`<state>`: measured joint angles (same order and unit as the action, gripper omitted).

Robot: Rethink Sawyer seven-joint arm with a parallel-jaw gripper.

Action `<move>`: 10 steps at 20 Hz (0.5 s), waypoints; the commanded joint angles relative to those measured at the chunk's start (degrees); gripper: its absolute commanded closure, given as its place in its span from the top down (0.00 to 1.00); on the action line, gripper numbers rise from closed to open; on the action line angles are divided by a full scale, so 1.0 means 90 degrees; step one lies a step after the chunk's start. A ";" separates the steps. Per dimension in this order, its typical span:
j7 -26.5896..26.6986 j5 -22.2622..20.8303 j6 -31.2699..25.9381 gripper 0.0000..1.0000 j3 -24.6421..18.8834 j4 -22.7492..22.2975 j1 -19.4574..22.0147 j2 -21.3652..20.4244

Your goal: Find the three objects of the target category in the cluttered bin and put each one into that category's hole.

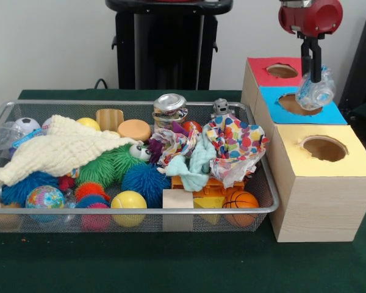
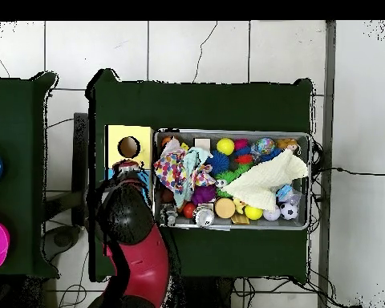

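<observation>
My gripper (image 1: pixel 315 74) hangs at the right, shut on a clear crumpled water bottle (image 1: pixel 316 91). The bottle hangs in the air over the blue-faced hole (image 1: pixel 296 104), just in front of the red-faced hole (image 1: pixel 282 71) on the wooden box. The wire mesh bin (image 1: pixel 140 210) sits to the left of the boxes, full of toys. A second clear bottle with a blue label (image 1: pixel 12 135) lies at the bin's far left, partly under a cream cloth (image 1: pixel 64 149); it also shows in the overhead view (image 2: pixel 285 192). A third bottle is hidden. In the overhead view the arm (image 2: pixel 130 215) covers the red face.
A yellow-faced box (image 1: pixel 323 148) stands nearest the camera, beside the bin's right end. The bin holds a shiny metal can (image 1: pixel 169 108), a polka-dot cloth (image 1: pixel 238 146), fuzzy balls, a basketball (image 1: pixel 240 201) and wooden blocks. The black pedestal (image 1: pixel 168 43) stands behind.
</observation>
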<state>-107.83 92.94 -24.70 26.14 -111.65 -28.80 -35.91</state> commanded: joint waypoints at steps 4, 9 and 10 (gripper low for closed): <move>-0.0821 -0.0120 0.0554 0.00 -0.0717 -0.0401 0.0211 0.0288; -0.0652 0.0066 0.0574 0.00 -0.0787 -0.0497 0.0241 0.0276; -0.0613 0.0075 0.0604 0.00 -0.0786 -0.0506 0.0241 0.0281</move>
<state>-107.83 92.94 -21.81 25.94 -112.35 -28.71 -35.36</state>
